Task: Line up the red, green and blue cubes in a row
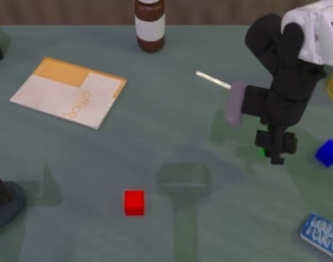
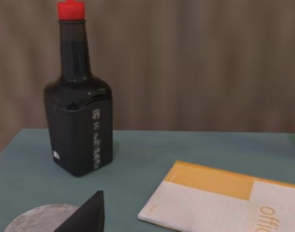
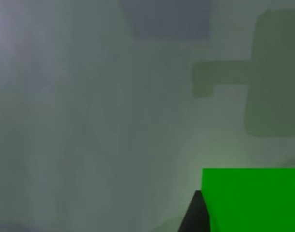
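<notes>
Right gripper (image 1: 275, 147) sits over the table's right half, at about 3 o'clock from table centre, pointing down. Green cube (image 1: 262, 152) is almost fully hidden under it in the top view, only a sliver shows at the gripper's left edge. In the right wrist view the green cube (image 3: 252, 199) fills the near corner with a dark finger (image 3: 193, 215) flush against its side, so the claw is closed on the green cube. Can't tell from these views whether the cube rests on the table (image 1: 172, 109) or is lifted off it. Blue cube (image 1: 328, 152) is at 3 o'clock from the gripper, near but apart, close to the table's right edge. Red cube (image 1: 134, 202) is well apart at roughly 8 o'clock from the gripper, lower centre-left. Left arm (image 1: 0, 191) is parked at the left edge, at 9 o'clock; claw state can't tell, its wrist view shows only one dark finger tip (image 2: 87, 215). Clutter: brown bottle (image 1: 149, 24) with white label at 12 o'clock, office booklet (image 1: 68, 93) at 10 o'clock, blue patterned pack (image 1: 323, 234) at 5 o'clock, dark sauce bottle (image 2: 79, 116) with red cap seen from the left wrist beside the booklet (image 2: 225, 198).
</notes>
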Motion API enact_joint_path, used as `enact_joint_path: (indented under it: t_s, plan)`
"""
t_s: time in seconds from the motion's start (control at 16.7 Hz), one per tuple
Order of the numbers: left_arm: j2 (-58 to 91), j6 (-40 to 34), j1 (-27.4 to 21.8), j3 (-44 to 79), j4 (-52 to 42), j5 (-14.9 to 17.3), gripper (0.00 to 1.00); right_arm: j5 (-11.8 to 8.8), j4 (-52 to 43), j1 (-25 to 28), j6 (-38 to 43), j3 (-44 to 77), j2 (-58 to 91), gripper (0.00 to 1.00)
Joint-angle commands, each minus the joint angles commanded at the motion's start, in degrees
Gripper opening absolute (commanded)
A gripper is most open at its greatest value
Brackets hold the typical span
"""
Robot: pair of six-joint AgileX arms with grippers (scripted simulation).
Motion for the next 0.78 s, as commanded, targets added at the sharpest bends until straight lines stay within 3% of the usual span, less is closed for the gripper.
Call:
enact_joint_path:
  t_s: [0.48, 0.78]
  plan:
    - [0.00, 0.00, 0.00, 0.00, 0.00, 0.00, 1.00, -0.02, -5.11, 20.40, 6.91, 8.40, 3.29, 0.00]
    - [0.00, 0.00, 0.00, 0.00, 0.00, 0.00, 1.00, 0.01, -5.92, 24.02, 8.30, 9.91, 3.62, 0.00]
